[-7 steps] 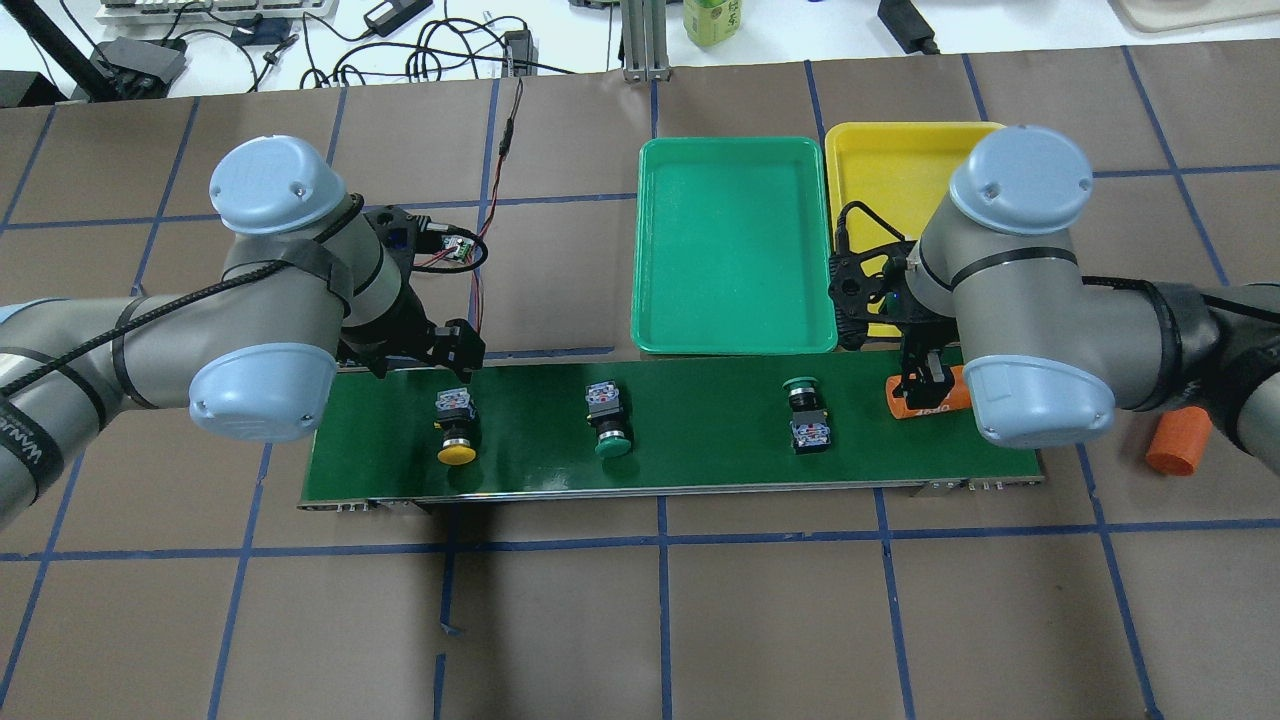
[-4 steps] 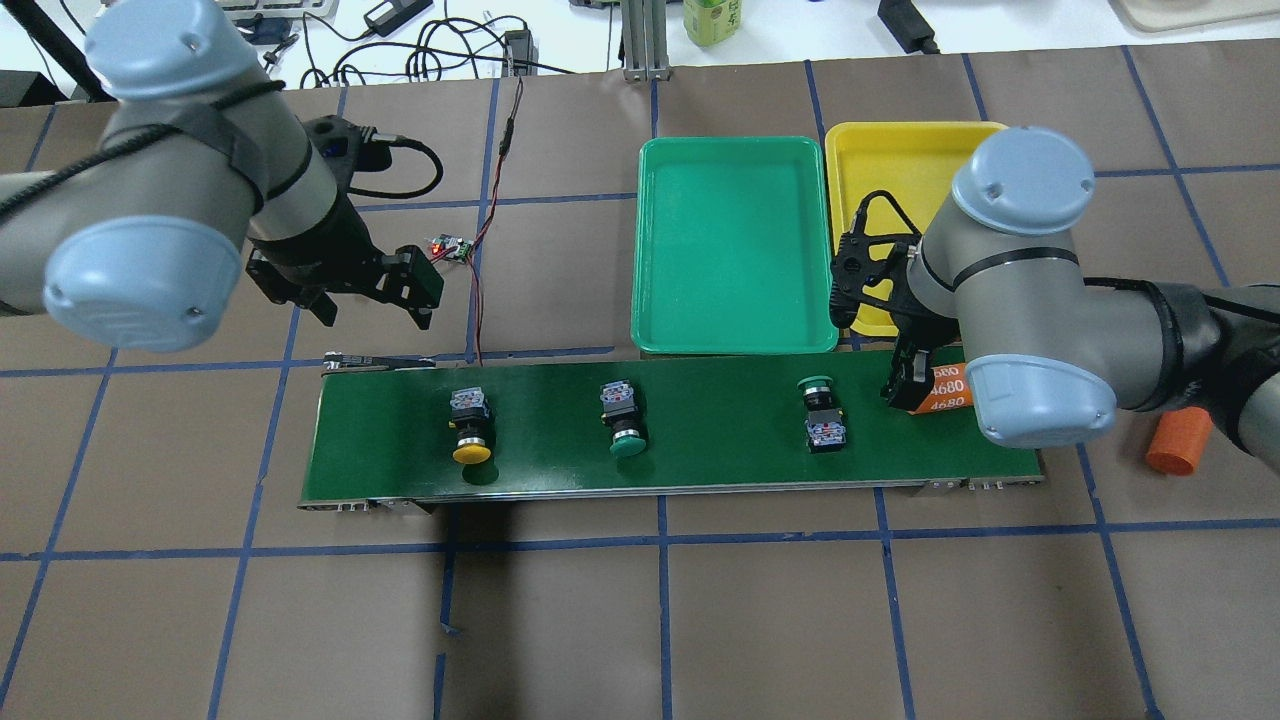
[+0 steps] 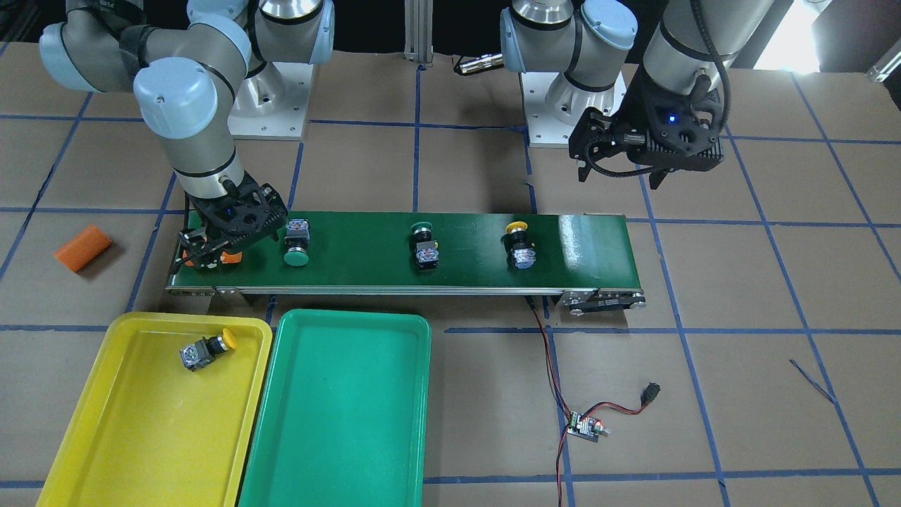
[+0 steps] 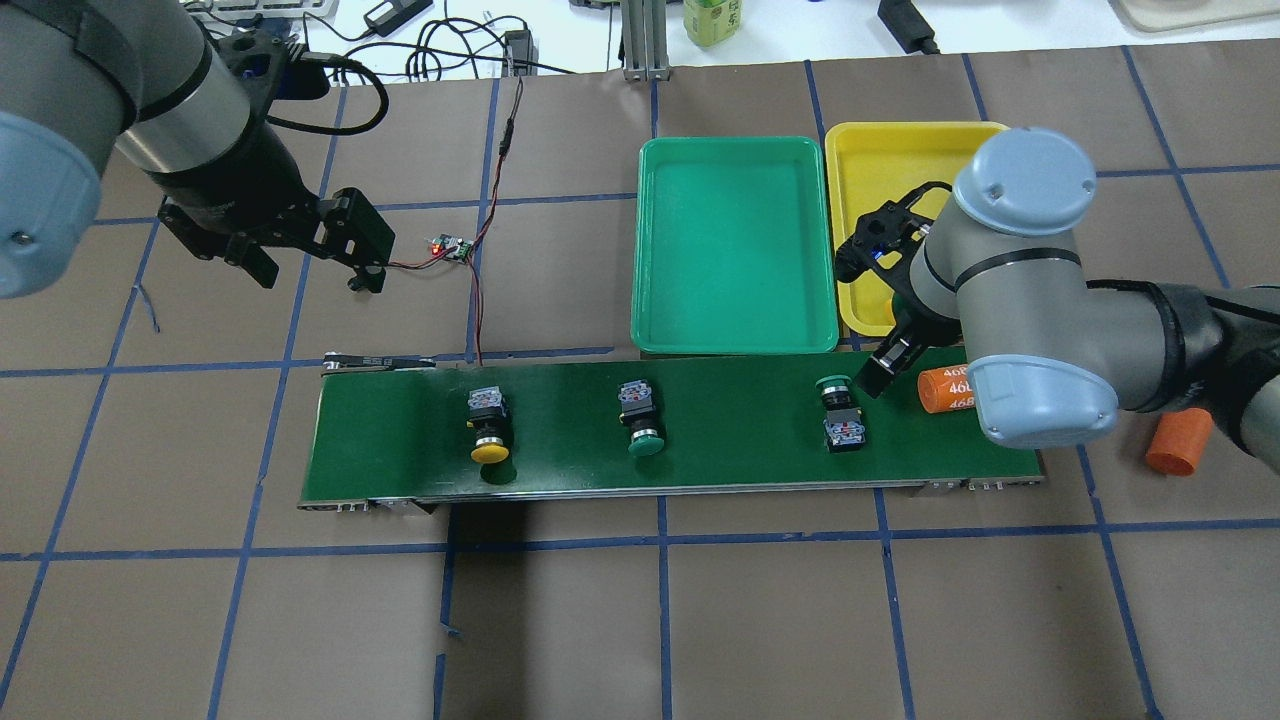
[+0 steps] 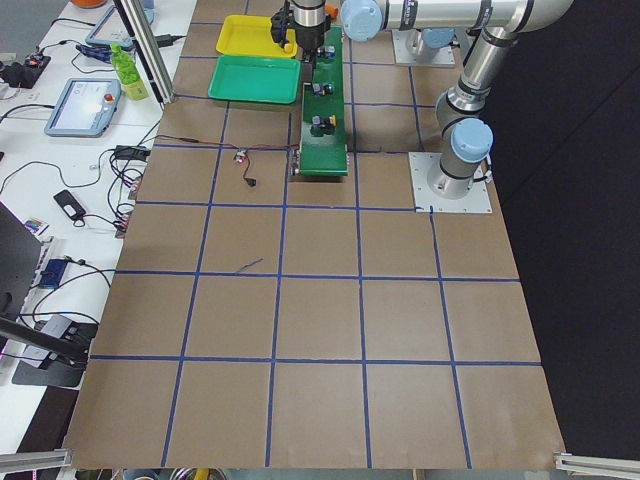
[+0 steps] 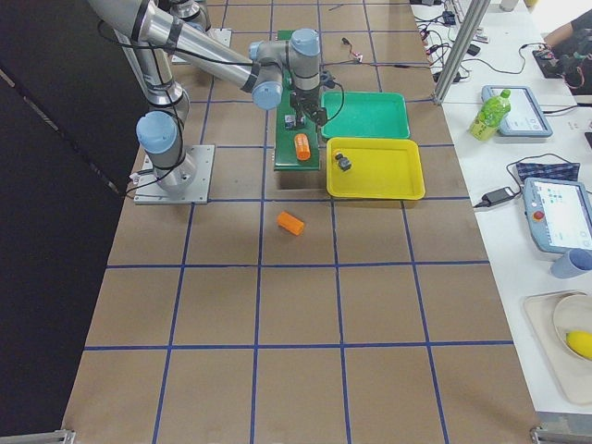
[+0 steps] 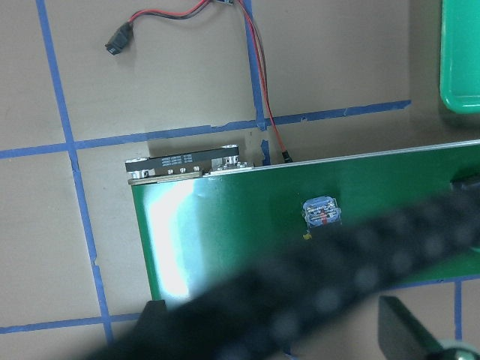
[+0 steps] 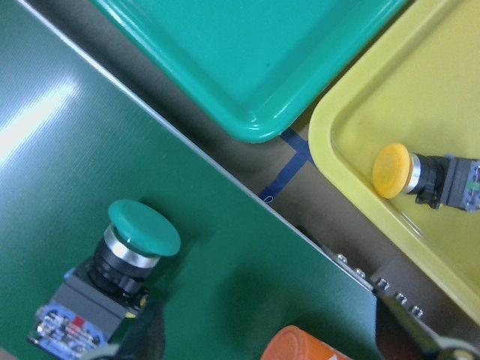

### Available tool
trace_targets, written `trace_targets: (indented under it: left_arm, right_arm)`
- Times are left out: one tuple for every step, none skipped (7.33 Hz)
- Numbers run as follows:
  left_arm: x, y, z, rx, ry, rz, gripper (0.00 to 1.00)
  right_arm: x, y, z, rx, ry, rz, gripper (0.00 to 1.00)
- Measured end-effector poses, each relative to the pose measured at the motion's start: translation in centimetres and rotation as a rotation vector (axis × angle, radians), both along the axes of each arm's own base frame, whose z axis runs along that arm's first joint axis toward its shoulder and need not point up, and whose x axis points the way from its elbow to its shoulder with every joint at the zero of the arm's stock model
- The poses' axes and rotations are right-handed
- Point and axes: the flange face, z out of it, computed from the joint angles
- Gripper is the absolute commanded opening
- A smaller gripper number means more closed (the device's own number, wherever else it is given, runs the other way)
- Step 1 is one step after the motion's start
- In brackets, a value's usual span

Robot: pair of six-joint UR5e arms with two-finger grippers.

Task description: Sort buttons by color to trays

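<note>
The green-capped, black-bodied push-button (image 4: 840,415) lies on its side on the long dark-green conveyor belt (image 4: 560,450), near the shallow green plastic tray (image 4: 735,250). It looks light and rigid. The domed cap seems slippery, so the squared body's flat sides suit gripping. The right end effector (image 4: 880,365) hovers beside it, spread wide and empty; the left end effector (image 4: 315,268) likewise, well apart.

A long dark green belt (image 4: 740,470) lies in front of me. One orange tube (image 4: 945,390) lies at its end. A second orange tube (image 4: 1178,442) sits beside the belt on the brown table (image 4: 700,620). A tiny board (image 4: 450,248) with red and black wires (image 4: 478,300) lies behind the belt.
</note>
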Motion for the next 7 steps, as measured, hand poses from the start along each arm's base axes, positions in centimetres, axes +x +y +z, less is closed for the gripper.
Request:
trace_targets:
  left_arm:
    - [-0.07, -0.33, -0.28, 0.005, -0.001, 0.021, 1.00]
    - [-0.14, -0.63, -0.59, 0.009, 0.001, 0.033, 1.00]
    - [-0.19, -0.80, -0.60, 0.008, 0.001, 0.037, 1.00]
    - [-0.24, -0.82, -0.52, 0.006, 0.000, 0.037, 1.00]
    - [-0.28, -0.81, -0.55, 0.007, 0.002, 0.036, 1.00]
    - [-0.34, -0.72, -0.70, 0.010, 0.004, 0.036, 1.00]
    - [-0.38, -0.62, -0.93, 0.014, 0.004, 0.035, 1.00]
  right_arm:
    - [0.00, 0.05, -0.10, 0.000, -0.009, -0.119, 1.00]
    - [-0.01, 0.11, -0.25, 0.002, -0.015, -0.199, 1.00]
    - [0.00, 0.19, -0.41, 0.010, -0.018, -0.247, 1.00]
    - [0.03, 0.37, -0.63, 0.029, -0.020, -0.291, 1.00]
    - [0.08, 0.54, -0.81, 0.046, -0.025, -0.335, 1.00]
    - [0.11, 0.61, -0.93, 0.054, -0.028, -0.366, 1.00]
    - [0.12, 0.60, -1.00, 0.056, -0.030, -0.380, 1.00]
